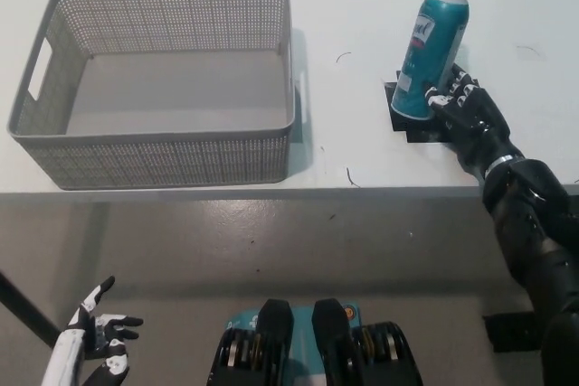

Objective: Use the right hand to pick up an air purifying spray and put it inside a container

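Observation:
A teal air purifying spray can (pixel 434 38) with a teal cap stands tall at the table's right, leaning slightly, its base over a small black mat (pixel 403 124). My black right hand (pixel 469 115) is shut on the can's lower part, fingers wrapped against its right side near the base. The grey perforated basket (pixel 154 160) sits at the left of the table with nothing in it, about a hand's width left of the can. My white left hand (pixel 95 345) rests low at the lower left, below the table edge, with its fingers spread.
The white table's front edge (pixel 271 192) runs across the middle of the view, with grey floor below it. A bare strip of tabletop lies between the basket and the mat. A few small dark marks (pixel 348 176) dot the table.

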Action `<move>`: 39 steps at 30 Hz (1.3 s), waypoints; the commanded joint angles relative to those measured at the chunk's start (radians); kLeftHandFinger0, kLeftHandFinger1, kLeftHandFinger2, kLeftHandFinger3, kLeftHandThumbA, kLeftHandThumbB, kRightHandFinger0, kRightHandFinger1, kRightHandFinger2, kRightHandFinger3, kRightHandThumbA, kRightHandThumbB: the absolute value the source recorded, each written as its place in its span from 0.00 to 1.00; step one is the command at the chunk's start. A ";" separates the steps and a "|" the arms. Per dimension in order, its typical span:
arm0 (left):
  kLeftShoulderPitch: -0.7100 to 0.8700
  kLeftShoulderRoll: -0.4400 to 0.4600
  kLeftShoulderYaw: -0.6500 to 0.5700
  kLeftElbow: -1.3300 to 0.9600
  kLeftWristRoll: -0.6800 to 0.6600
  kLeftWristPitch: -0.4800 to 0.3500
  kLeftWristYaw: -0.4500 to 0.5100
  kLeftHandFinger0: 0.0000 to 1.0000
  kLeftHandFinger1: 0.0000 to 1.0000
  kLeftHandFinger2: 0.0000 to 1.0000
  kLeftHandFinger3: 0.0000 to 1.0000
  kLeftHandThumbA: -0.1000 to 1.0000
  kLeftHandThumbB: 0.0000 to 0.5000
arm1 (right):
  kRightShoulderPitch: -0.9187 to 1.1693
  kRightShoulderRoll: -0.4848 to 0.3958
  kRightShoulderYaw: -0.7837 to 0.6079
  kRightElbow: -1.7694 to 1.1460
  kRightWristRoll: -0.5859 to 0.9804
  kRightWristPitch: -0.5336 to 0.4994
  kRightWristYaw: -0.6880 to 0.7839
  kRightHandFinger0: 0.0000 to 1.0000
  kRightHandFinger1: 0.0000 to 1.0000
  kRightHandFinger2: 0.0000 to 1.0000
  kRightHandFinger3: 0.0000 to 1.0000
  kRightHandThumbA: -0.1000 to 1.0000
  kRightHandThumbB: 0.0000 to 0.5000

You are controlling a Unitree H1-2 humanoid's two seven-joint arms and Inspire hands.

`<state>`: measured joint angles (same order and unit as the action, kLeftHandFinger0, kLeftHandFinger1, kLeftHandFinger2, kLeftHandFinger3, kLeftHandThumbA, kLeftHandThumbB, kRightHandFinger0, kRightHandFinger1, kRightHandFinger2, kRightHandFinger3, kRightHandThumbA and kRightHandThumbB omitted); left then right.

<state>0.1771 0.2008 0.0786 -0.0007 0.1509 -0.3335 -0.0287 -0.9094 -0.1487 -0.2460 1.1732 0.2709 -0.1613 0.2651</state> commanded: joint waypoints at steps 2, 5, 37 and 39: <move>0.003 0.017 -0.002 -0.034 -0.028 0.016 -0.016 0.44 0.51 0.57 1.00 0.00 0.79 | -0.059 -0.015 0.077 0.002 -0.087 -0.061 -0.034 1.00 1.00 1.00 1.00 0.75 1.00; 0.009 0.012 -0.002 -0.031 -0.020 0.013 -0.011 0.46 0.52 0.57 1.00 0.00 0.77 | -0.044 -0.036 0.184 -0.018 -0.199 -0.107 -0.095 1.00 1.00 1.00 1.00 0.85 1.00; 0.002 0.019 -0.014 -0.023 0.000 0.001 -0.006 0.49 0.53 0.58 1.00 0.00 0.65 | -0.106 0.059 -0.007 -0.007 -0.167 -0.176 -0.517 0.40 0.41 0.46 0.33 0.00 0.92; -0.003 0.021 -0.016 -0.023 0.010 0.010 -0.007 0.50 0.54 0.59 1.00 0.00 0.67 | -0.089 0.066 0.018 -0.049 -0.205 -0.183 -0.551 0.39 0.41 0.46 0.31 0.00 0.91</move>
<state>0.1787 0.2006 0.0624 -0.0010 0.1481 -0.3113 -0.0366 -0.9269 -0.0791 -0.2496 1.1711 0.1238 -0.2424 -0.1341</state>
